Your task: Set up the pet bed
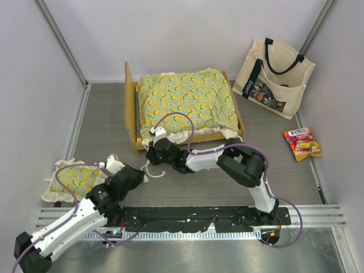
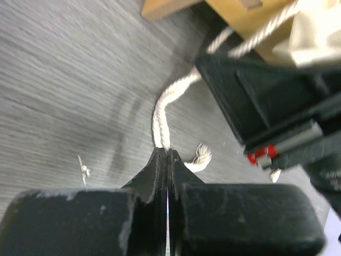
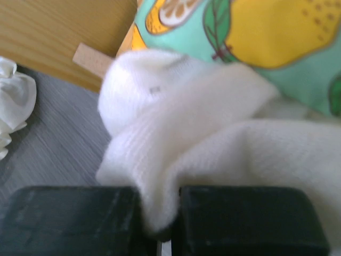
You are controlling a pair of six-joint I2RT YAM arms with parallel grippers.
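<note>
Top external view puts the pet bed (image 1: 129, 108) mid-worktop (image 1: 273, 170) beyond both arms, long axis left to right, headboard (image 1: 128, 85) leftward, where at its near-left corner the right pincer (image 1: 154, 149) nips the mattress cushion's (image 1: 187, 102) cream ruffle (image 3: 186, 149) and the left pincer (image 1: 140, 175), just nearer, clamps a tie (image 2: 160, 120).

Two matching robot arms. The left arm (image 1: 75, 223) and the right arm (image 1: 260, 194) each have smooth white link shells joined by bulky matte black joint housings. Thin pale purple cables (image 1: 177, 114) loop along both. The left gripper (image 2: 168, 156) and right gripper (image 3: 160, 237) are black, with blocky, square-edged jaws. A small red tab (image 2: 260, 155) marks the right gripper's body.
</note>
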